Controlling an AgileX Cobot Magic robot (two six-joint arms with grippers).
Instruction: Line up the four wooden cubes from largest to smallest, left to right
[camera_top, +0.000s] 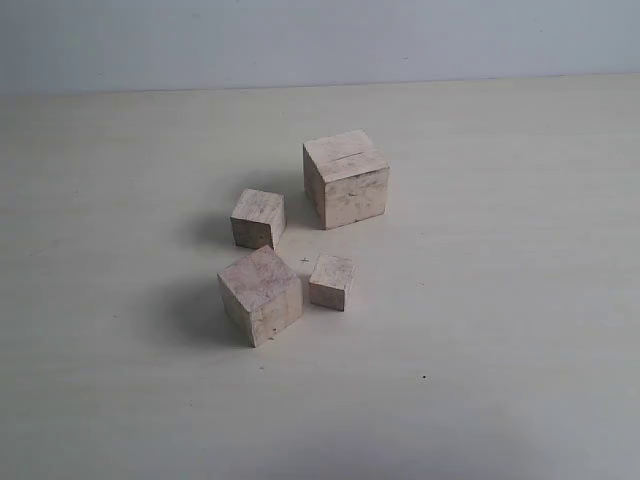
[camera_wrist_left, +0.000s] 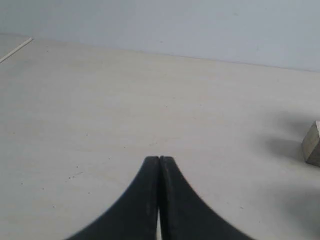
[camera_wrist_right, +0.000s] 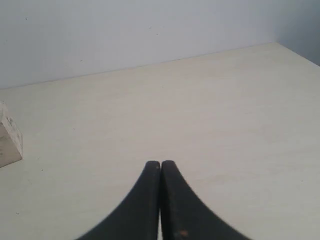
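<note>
Four pale wooden cubes stand clustered mid-table in the exterior view. The largest cube, with a thin dark groove on top, is at the back right. A second-largest cube sits front left, turned at an angle. A smaller cube is back left, and the smallest cube front right. Neither arm shows in the exterior view. My left gripper is shut with nothing in it, over bare table, a cube edge off to one side. My right gripper is shut and empty too, with a cube corner at the frame's border.
The pale table runs back to a light grey wall. Its far edge and a corner show in the right wrist view. A thin pale strip lies near the table's edge in the left wrist view.
</note>
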